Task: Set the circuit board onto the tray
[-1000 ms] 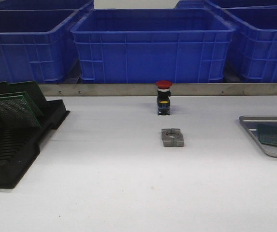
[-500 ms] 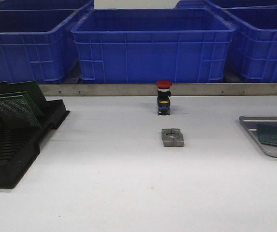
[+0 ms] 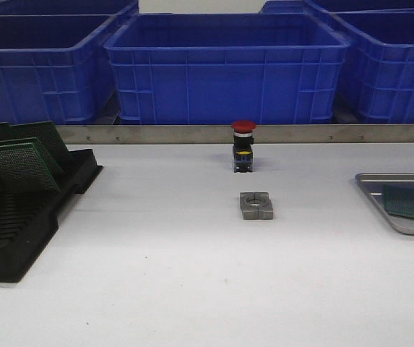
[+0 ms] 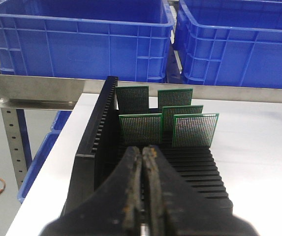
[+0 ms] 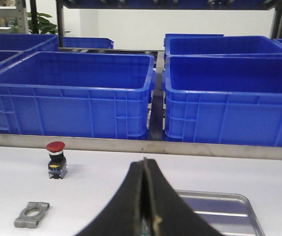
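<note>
Item, left gripper (image 4: 143, 162): jaws pressed together on nothing, facing the black slotted rack (image 4: 94, 142) at your surface's left edge, where five green perforated circuit boards (image 4: 140, 129) stand upright in the slots straight ahead, so this arm looks nearer for the pick. Item, right gripper (image 5: 144, 196): likewise closed and empty, short of and facing out over the smooth silver tray (image 3: 371, 189) at the right edge, which already carries one board (image 3: 412, 202) lying flat.

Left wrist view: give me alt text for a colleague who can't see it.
The left gripper, jaws closed and empty, points at a black slotted rack holding five green perforated circuit boards standing upright on the white table. Blue bins line the shelf behind.
</note>
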`<act>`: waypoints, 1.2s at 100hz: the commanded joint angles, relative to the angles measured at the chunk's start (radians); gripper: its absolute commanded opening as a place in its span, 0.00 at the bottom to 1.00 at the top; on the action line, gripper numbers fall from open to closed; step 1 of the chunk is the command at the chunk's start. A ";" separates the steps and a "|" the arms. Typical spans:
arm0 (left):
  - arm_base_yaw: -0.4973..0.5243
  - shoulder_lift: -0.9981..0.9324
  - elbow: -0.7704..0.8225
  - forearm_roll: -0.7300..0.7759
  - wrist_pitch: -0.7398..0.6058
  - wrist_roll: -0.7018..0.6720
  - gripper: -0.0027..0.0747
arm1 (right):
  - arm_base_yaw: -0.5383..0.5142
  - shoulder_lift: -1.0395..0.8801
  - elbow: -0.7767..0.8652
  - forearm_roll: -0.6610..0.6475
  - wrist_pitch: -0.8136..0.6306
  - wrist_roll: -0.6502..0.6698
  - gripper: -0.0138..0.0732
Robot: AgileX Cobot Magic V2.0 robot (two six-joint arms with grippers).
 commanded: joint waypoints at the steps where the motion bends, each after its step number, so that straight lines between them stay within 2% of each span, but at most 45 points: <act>1: 0.003 -0.031 0.049 -0.009 -0.074 0.003 0.01 | -0.004 -0.015 0.026 -0.145 -0.126 0.138 0.09; 18: 0.003 -0.031 0.049 -0.009 -0.074 0.003 0.01 | -0.004 -0.018 0.159 -0.166 -0.244 0.180 0.09; 23: 0.003 -0.031 0.049 -0.009 -0.074 0.003 0.01 | -0.004 -0.020 0.154 -0.182 -0.199 0.185 0.09; 120: 0.003 -0.031 0.049 -0.009 -0.074 0.003 0.01 | -0.004 -0.022 0.155 -0.200 -0.195 0.185 0.09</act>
